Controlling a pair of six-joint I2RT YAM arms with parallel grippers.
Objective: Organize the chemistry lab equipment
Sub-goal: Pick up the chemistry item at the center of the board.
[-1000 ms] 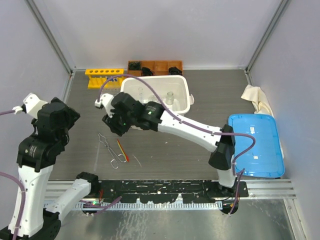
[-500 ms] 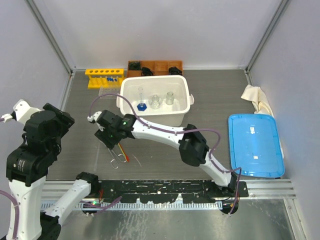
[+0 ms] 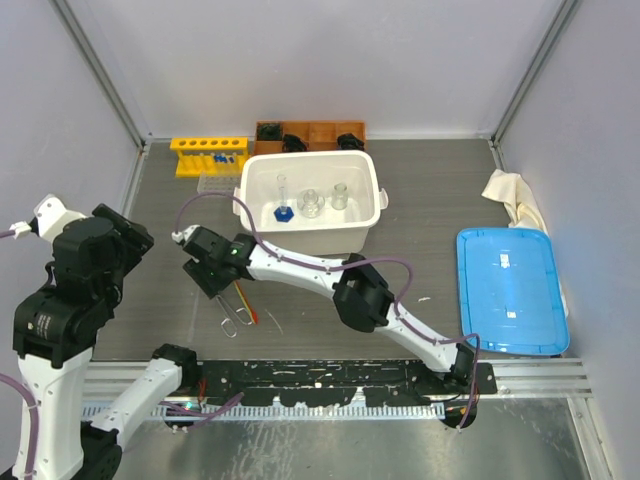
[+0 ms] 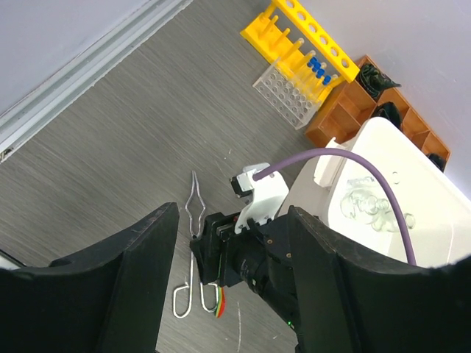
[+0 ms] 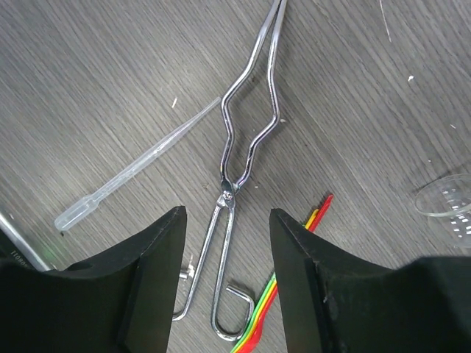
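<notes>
Left hand (image 4: 229,228): raised over the near-left of the surface (image 3: 440,210), fingers wide apart, holding nothing.

Right hand (image 5: 227,220): fingers apart, poised directly above the metal tongs (image 5: 237,140), not gripping them.

The tongs lie flat on the surface. A clear pipette (image 5: 136,176) lies just beside them, its tip near their shafts. The thin red-orange stick (image 5: 283,294) lies by their loop handles.

Farther back, the white tub (image 3: 372,195) holds two small clear glass flasks (image 3: 312,203) and the blue-based graduated cylinder (image 3: 284,211).

At the far left, the yellow six-hole tube rack (image 3: 200,147) carries blue-capped test tubes (image 3: 230,157).
</notes>
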